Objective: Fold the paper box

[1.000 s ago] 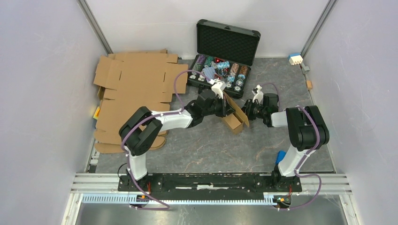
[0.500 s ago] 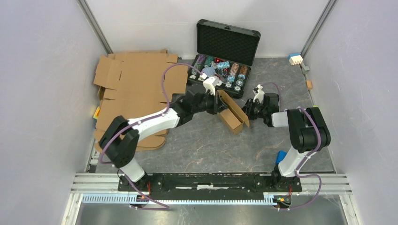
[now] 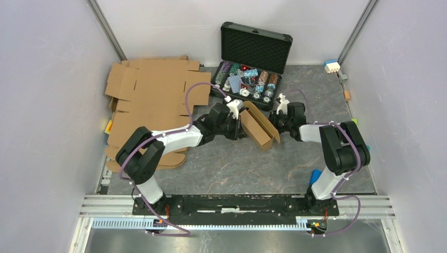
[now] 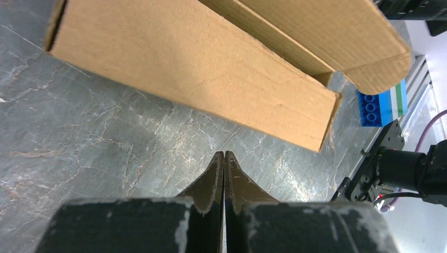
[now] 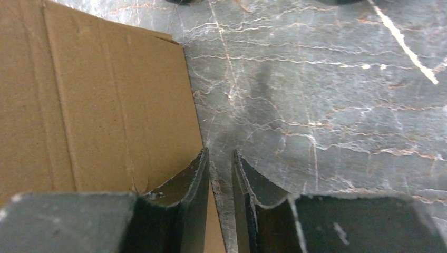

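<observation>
My left jaws are clenched empty beside the paper box on the table; my right jaws hover at its flap, pinching or not I cannot tell. An unbraced push could skid the box or crumple that flap

My left gripper is black, scuffed pale. Ahead of it the paper box is plain brown and the table grey with pale marble veins. To its right is a blue block, green-striped.
</observation>
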Available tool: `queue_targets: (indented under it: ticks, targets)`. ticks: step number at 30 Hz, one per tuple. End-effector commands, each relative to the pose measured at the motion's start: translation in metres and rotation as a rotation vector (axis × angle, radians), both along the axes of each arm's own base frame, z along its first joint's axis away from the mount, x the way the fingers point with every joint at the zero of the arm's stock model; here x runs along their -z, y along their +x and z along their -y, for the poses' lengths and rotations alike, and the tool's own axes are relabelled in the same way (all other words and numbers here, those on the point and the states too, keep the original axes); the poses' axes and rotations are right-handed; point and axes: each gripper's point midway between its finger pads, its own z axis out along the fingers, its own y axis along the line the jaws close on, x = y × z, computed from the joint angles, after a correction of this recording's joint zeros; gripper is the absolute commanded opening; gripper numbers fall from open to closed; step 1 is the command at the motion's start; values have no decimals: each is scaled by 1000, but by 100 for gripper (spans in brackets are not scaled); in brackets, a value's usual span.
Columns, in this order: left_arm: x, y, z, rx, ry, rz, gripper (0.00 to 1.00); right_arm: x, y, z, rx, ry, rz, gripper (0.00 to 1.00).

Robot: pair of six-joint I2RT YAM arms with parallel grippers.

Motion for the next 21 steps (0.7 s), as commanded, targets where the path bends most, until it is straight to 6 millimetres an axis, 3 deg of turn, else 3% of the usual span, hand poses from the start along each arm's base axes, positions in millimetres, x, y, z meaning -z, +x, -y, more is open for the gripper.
queue_targets:
  ticks: [1,12,16,21]
  targets:
    - [-5,0,15,94,-40,44,2,-2,0,-1,-26,-153,40,28]
    - [-3,-7,22,150,-67,24,2,0,-24,-38,-191,-331,95,28]
    - [0,-10,23,162,-65,7,2,-3,-27,-41,-204,-380,103,28]
    - [1,-7,9,97,-34,35,2,-4,-27,-33,-177,-409,99,28]
